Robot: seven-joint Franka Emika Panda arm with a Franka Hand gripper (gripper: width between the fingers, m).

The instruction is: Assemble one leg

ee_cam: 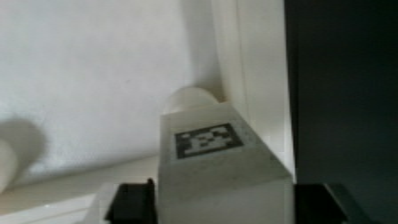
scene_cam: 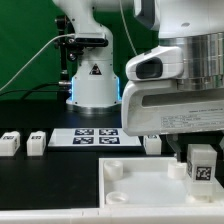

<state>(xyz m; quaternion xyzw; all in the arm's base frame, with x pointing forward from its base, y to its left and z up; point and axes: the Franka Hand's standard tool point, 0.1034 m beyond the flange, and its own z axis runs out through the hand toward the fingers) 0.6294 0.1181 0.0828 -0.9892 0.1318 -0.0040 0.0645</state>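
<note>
In the wrist view a leg (ee_cam: 221, 150), a small white oblong block with a black-and-white tag on its face, lies between my gripper's (ee_cam: 224, 200) two dark fingers (ee_cam: 134, 202). The jaws are closing on both of its sides. Its rounded end points at the white slab (ee_cam: 89, 90), close to the slab's edge. In the exterior view my gripper (scene_cam: 198, 150) hangs over the slab's (scene_cam: 140, 190) right part, and the leg (scene_cam: 202, 170) stands upright on it. Three more legs lie on the table: two at the exterior view's left (scene_cam: 10, 143) (scene_cam: 36, 141) and one beside the marker board (scene_cam: 152, 143).
The marker board (scene_cam: 95, 137) lies flat on the black table behind the slab. The arm's white base (scene_cam: 92, 85) stands behind it, with cables. A round corner socket (scene_cam: 113, 168) shows on the slab's left corner.
</note>
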